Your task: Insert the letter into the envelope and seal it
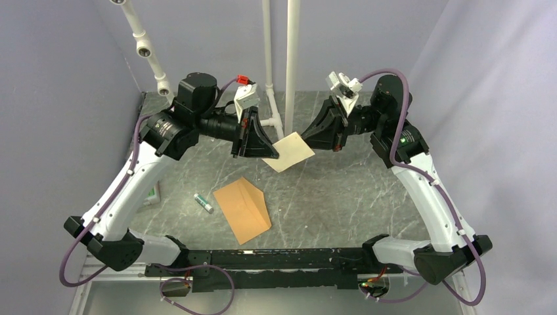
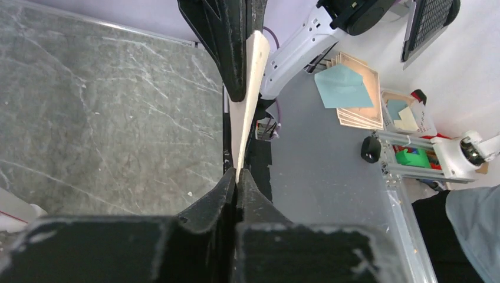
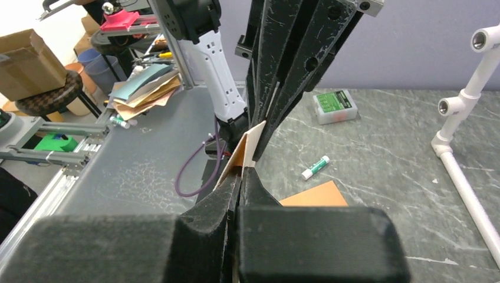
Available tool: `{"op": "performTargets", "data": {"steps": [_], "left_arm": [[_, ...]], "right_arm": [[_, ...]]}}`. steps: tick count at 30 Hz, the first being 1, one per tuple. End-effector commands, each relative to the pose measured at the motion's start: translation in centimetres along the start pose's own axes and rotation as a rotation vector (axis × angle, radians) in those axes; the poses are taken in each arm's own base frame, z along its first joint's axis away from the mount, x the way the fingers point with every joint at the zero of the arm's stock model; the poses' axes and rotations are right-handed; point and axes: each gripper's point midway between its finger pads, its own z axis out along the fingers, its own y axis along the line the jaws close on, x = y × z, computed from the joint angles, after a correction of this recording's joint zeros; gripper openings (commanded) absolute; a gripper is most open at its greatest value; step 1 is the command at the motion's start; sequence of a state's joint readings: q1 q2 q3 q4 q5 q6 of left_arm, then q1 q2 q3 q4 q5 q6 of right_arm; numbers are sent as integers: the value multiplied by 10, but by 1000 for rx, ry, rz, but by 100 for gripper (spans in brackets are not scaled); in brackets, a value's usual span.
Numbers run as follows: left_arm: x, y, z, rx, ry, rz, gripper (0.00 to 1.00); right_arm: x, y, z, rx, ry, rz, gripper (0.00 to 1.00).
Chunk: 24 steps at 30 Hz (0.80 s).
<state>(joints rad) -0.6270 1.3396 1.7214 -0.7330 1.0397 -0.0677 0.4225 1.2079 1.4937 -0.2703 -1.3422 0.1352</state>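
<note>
**Desk:** Where is the letter (image 1: 289, 151)?

**Operator:** In mid-air above the bench (image 1: 341, 197). My left hand (image 1: 272, 156) pinches one edge and my right hand (image 1: 309, 141) the opposite one. I judge it light, thin and floppy, best gripped at the edges and held taut.

**Desk:** And the envelope (image 1: 243, 209)?

**Operator:** It lies flat on the bench, apart from the letter, with a glue stick (image 1: 203, 202) near it. The letter is not in it. Whether the flap is open, I cannot tell.

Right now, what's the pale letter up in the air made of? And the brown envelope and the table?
The letter looks like thin paper or light card, matte cream; seen edge-on from the left wrist, it is only a thin strip. The envelope looks like kraft paper, matte orange-brown, with a sharp fold crease. The table looks like grey-green marble with white veins, though it may be a printed surface.
</note>
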Motion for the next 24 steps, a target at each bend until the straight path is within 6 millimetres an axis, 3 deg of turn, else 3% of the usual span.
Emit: {"op": "performTargets", "data": {"steps": [1, 4, 7, 10, 12, 13, 15, 16, 18, 24], "left_arm": [[2, -7, -1, 38, 11, 14, 3], [-2, -2, -5, -23, -7, 53, 2], [-6, 2, -10, -91, -34, 103, 2], [-15, -1, -16, -128, -72, 154, 3], [-22, -3, -19, -149, -102, 175, 2], [-28, -4, -21, -159, -119, 186, 2], [-38, -6, -25, -181, -153, 199, 3], [-44, -7, -26, -195, -174, 204, 2], [-58, -10, -29, -204, -233, 229, 2], [-88, -18, -28, -157, -433, 213, 2]], "right_arm": [[-15, 15, -2, -18, -22, -98, 0], [-14, 0, -4, 98, -30, -110, 0], [-17, -21, -13, 282, -45, -119, 18], [-44, -38, -29, 486, -135, -121, 33], [-69, -32, -34, 515, -190, -147, 44], [-80, -26, -35, 512, -214, -159, 52], [-100, -14, -36, 501, -274, -183, 80], [-106, -9, -36, 484, -299, -186, 87], [-107, -3, -31, 430, -331, -160, 92], [-106, 3, -23, 305, -480, -31, 96]]}}
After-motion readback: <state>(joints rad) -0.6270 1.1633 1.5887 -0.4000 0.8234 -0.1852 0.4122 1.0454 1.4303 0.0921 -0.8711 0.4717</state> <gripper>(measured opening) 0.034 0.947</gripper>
